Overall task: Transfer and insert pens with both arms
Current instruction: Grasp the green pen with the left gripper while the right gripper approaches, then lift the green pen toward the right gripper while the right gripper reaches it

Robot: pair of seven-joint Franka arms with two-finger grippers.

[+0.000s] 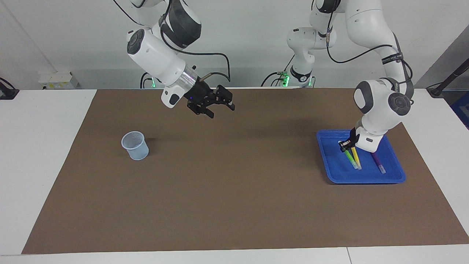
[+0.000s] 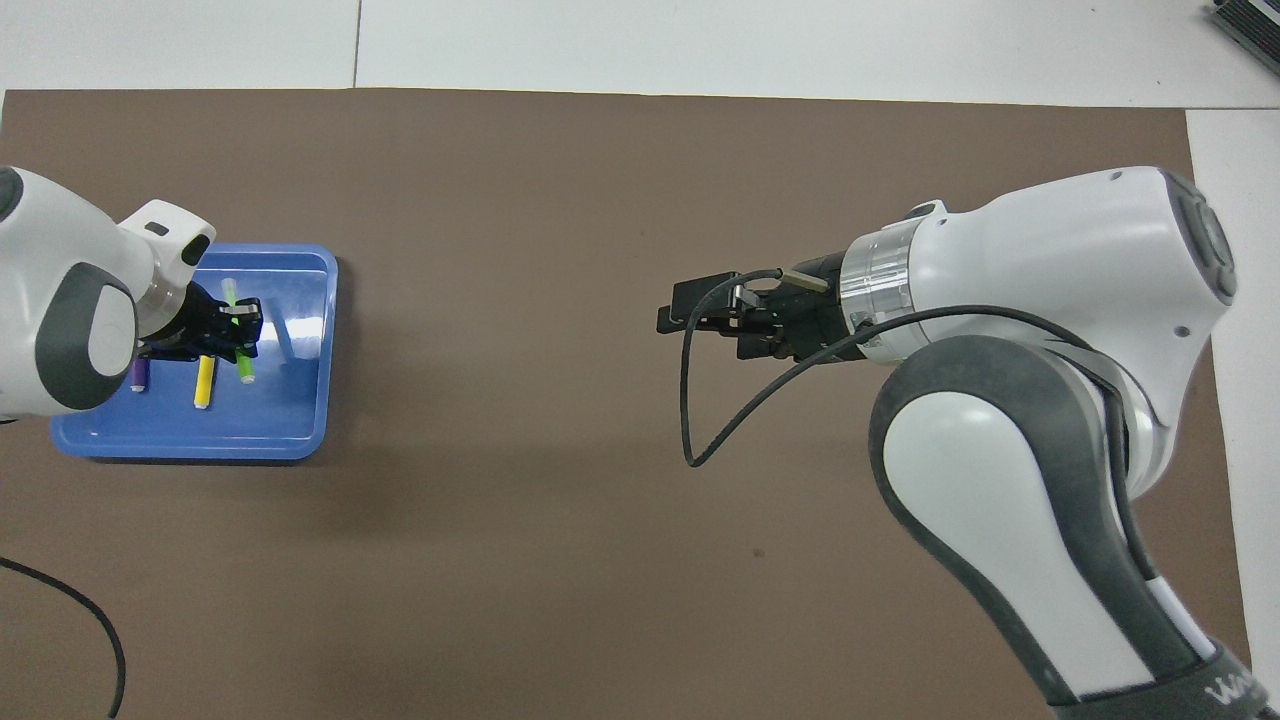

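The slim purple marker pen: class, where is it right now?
The slim purple marker pen lies in the shallow blue plastic tray at the left arm's end of the table, beside the yellow pen.

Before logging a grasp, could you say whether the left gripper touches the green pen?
Cannot tell: both views put the left gripper at the green pen; neither shows contact or a gap.

Tray (image 1: 395, 177) at left arm's end of worktop (image 1: 234, 205), three pens (image 1: 356, 157) in it; cup (image 1: 135, 145) toward right arm's end.
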